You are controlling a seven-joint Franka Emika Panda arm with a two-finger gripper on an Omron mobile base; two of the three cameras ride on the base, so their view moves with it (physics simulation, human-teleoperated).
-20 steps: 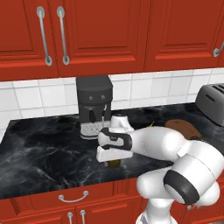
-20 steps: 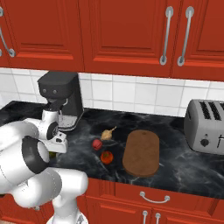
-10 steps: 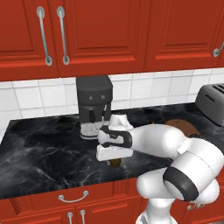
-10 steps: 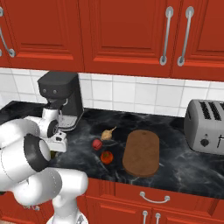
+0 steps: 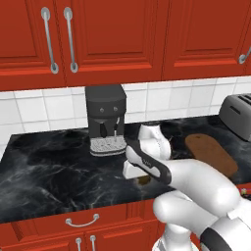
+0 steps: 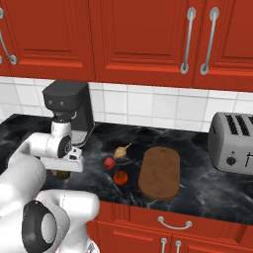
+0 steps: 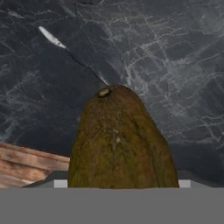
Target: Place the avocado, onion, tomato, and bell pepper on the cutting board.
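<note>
My gripper [image 6: 63,170] hangs over the avocado [image 7: 120,142], well left of the board [image 6: 159,172]; whether it's clamped, I cannot tell. The avocado looks firm, light, dull-skinned: I'd pinch across its widest middle.

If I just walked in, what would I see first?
Probably the big white robot arm bending low over the black counter, its gripper right above the brown avocado. Behind it stands a dark coffee machine. Beside the arm lie two red fruits, the onion and the bare cutting board.
</note>
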